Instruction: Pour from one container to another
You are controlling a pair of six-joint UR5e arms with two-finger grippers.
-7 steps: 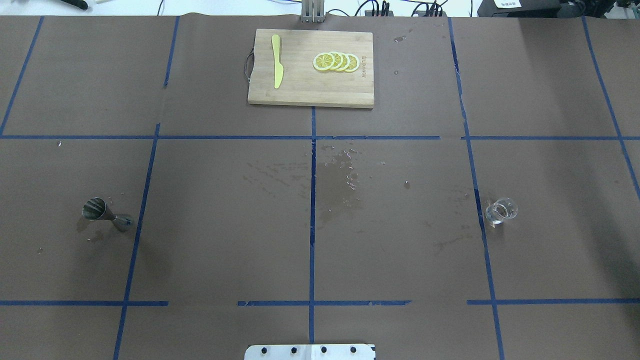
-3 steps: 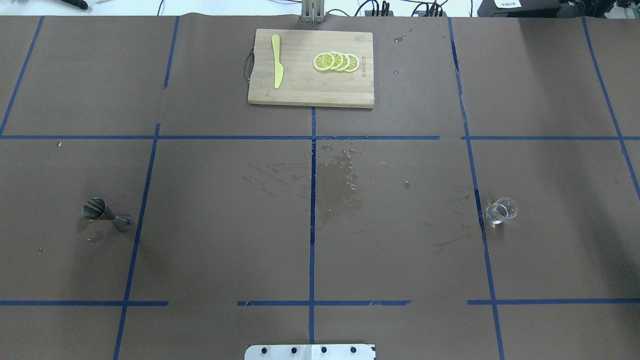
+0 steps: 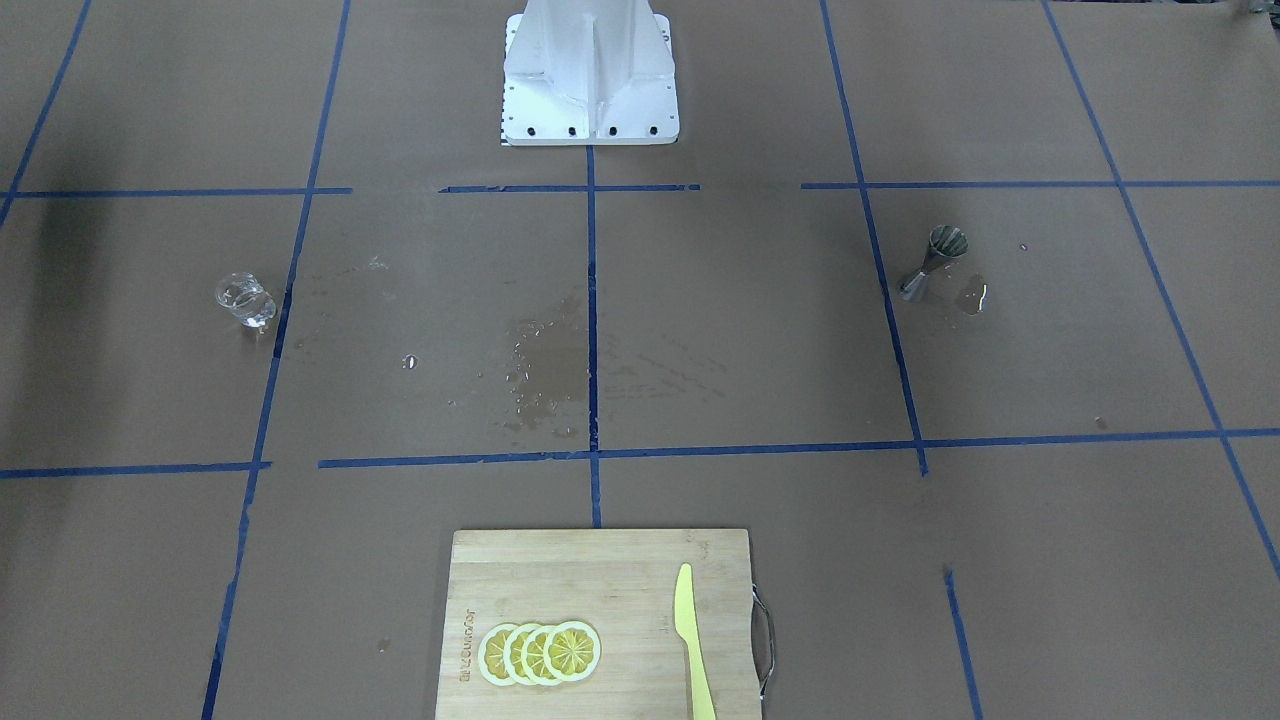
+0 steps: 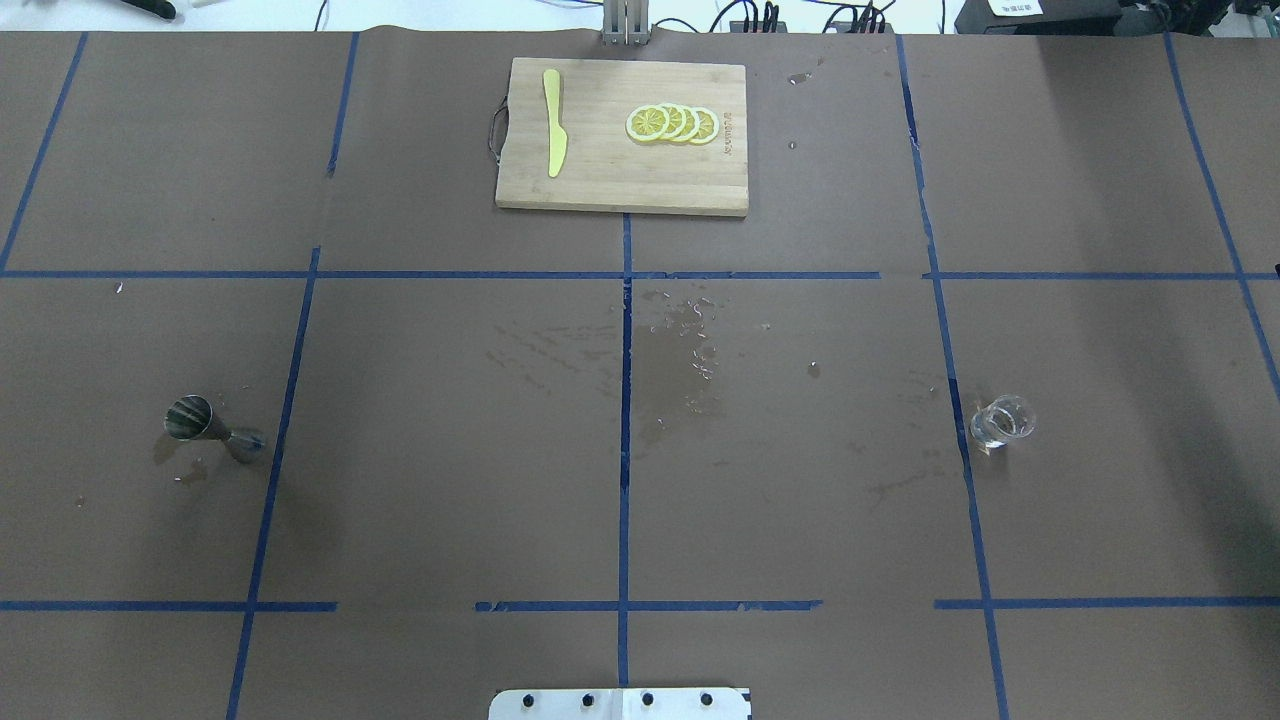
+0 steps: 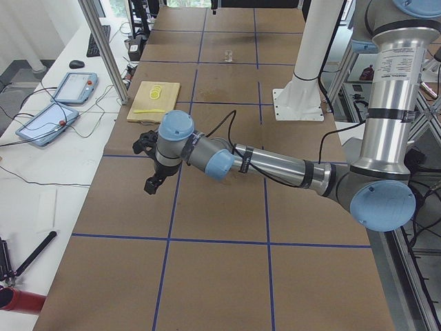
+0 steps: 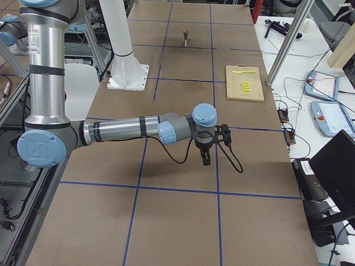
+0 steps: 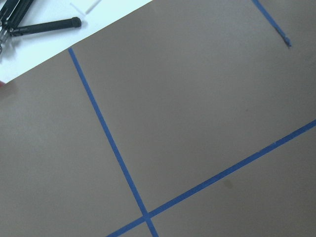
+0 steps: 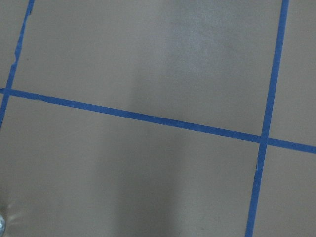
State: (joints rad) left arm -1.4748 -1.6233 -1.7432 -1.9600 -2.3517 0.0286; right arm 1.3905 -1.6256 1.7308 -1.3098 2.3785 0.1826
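- The counter is covered in brown paper and marked into squares with blue tape; I am looking at it from above, from the front and from both ends.
- The clear glass cup stands upright on the robot's right side of the counter, just beside a tape line, with nothing touching it.
- The steel jigger stands on its narrow-waisted body on the robot's left side, also just beside a tape line — well apart from the cup, with the whole middle of the counter between them.
- A small shiny puddle lies just beside the jigger's foot.
- A wet patch with scattered droplets darkens the paper near the centre tape line.
- At the far edge from the robot lies a wooden cutting board, carrying a yellow knife and a row of overlapping lemon slices.
- The left pincer points down over the counter's left end, far from the jigger; it shows only in the end view, and it is open.
- The right pincer points down over the counter's right end — it is open too.
- Both wrist cameras show mostly bare paper crossed by tape.
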